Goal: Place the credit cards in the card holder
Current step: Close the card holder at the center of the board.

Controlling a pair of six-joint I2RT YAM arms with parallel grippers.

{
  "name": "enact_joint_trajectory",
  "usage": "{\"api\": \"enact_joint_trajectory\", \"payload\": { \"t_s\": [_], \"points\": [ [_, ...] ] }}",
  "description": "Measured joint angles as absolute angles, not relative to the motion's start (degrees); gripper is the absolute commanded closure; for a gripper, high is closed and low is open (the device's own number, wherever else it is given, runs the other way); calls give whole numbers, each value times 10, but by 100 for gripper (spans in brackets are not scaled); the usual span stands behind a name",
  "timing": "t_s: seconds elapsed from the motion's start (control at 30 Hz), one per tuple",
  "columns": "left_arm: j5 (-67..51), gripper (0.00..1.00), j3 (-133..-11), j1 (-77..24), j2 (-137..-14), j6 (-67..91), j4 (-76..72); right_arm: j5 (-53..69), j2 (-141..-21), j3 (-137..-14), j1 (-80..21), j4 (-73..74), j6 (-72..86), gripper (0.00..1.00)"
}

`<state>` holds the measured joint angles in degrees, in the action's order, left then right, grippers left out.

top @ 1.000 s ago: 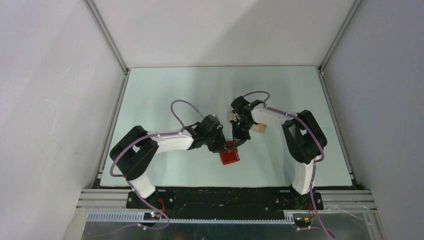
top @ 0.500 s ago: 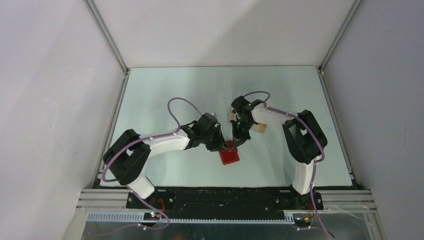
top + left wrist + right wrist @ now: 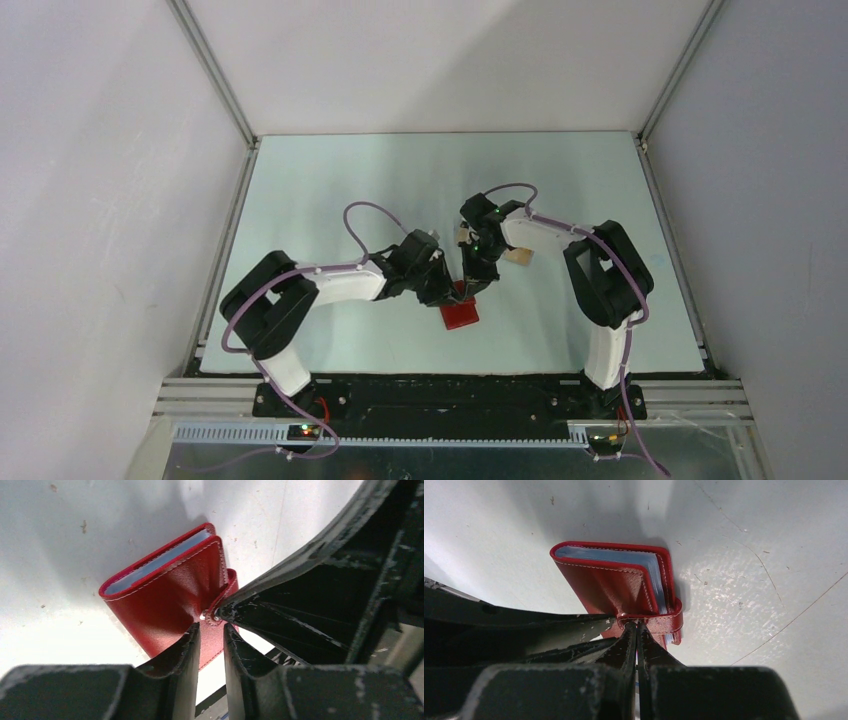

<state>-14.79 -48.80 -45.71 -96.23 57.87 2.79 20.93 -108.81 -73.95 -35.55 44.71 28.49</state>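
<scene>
Pale scuffed table [image 3: 330,200], white walls [image 3: 100,200]; right end effector [image 3: 636,625] pinches red card holder [image 3: 609,582], left end effector [image 3: 211,630] ajar

No legible text, label, brand or number anywhere. Plain red leather on the card holder [image 3: 165,595]. Cards [image 3: 517,257] near the counter's middle too small to read.

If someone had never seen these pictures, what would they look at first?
Probably the bright red card holder in the middle of the pale table, the only strong colour there. Then the two black grippers meeting on it: the right gripper is pinched shut on its little tab, and the left gripper sits at its edge. A tan card lies just beyond them.
</scene>
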Motion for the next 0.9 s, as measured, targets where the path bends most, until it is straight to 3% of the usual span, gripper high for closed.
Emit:
{"api": "enact_joint_trajectory", "payload": {
  "t_s": [0.4, 0.9],
  "points": [
    [-151, 72, -476, -457, -977, 591, 7, 208, -1090, -740, -357, 448, 284, 100],
    [-166, 100, -484, -457, -995, 606, -9, 200, -1092, -740, -357, 451, 278, 100]
  ]
}}
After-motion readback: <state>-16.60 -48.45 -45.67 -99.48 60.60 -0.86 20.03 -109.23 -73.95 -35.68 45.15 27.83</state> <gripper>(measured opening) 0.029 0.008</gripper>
